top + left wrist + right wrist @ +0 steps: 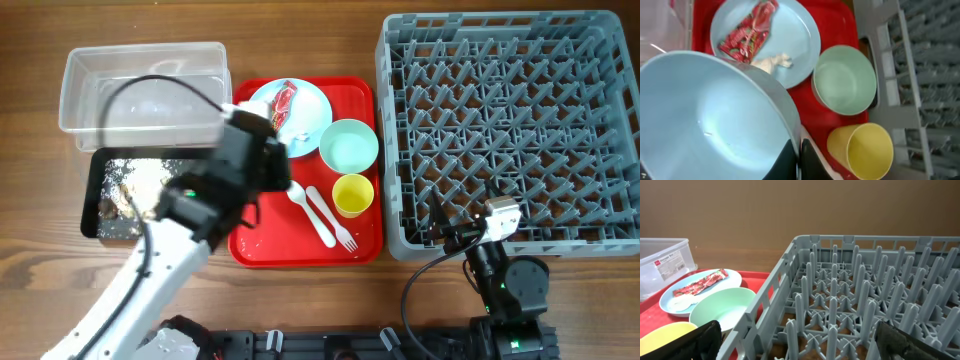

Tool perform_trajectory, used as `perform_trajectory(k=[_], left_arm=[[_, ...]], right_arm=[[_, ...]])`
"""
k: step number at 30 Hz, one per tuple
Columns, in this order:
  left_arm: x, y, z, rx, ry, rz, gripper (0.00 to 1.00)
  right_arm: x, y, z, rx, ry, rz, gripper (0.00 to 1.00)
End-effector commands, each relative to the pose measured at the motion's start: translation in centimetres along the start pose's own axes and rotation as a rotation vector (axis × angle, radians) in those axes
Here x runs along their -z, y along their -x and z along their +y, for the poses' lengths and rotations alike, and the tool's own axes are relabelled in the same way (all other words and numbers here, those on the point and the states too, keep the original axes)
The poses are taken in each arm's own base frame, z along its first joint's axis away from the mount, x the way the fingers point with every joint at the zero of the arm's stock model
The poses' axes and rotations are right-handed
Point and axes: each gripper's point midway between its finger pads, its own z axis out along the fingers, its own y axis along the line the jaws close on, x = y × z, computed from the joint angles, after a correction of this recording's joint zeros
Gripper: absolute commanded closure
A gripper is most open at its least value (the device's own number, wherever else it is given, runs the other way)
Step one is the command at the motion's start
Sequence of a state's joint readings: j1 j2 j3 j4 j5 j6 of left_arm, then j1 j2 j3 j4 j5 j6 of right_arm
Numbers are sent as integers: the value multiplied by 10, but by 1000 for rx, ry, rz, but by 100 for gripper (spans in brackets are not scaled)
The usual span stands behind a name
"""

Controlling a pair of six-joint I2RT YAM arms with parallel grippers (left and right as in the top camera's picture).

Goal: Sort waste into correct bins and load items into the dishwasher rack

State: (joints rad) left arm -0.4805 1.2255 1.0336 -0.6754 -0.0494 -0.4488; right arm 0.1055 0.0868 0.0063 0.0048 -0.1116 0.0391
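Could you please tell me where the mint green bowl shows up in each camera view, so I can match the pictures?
Overhead: mint green bowl on the right side of the red tray, just left of the rack.
Left wrist: right of centre, above the yellow cup.
Right wrist: lower left, beside the rack's wall.
Shared landmark: the pale blue plate carrying the red wrapper, next to the bowl.
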Motion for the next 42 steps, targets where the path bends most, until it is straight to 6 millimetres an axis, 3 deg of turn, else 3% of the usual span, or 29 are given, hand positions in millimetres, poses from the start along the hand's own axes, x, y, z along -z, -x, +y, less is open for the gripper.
perform_trajectory(k=[1,6,10,20,21,23,26,30,33,38,42], left_arm=[[-15,-22,-5,-45,154,13,96],[-48,-79,-30,-74,80,261,96],[-73,-108,-17,-94,160,378,96],[-74,-120,1,-114,242,427,96],[-74,-120,0,-114,241,426,91],[-74,-120,0,-113,241,425,60],[-71,-95,2,-69,231,379,55],[-58,-22,4,34,194,226,60],[-66,38,25,113,169,58,71],[-100,49,33,100,154,43,68],[-132,37,38,86,168,83,68]], right_arm=[[0,0,1,7,8,-2,0],[0,0,1,7,8,-3,0],[0,0,1,7,8,-3,0],[0,0,1,6,8,-3,0],[0,0,1,7,8,-3,0],[0,0,1,7,8,-3,0],[0,0,1,7,8,-3,0],[0,0,1,7,8,-3,0],[0,0,1,7,7,-3,0],[0,0,1,7,8,-3,0],[0,0,1,7,7,-3,0]])
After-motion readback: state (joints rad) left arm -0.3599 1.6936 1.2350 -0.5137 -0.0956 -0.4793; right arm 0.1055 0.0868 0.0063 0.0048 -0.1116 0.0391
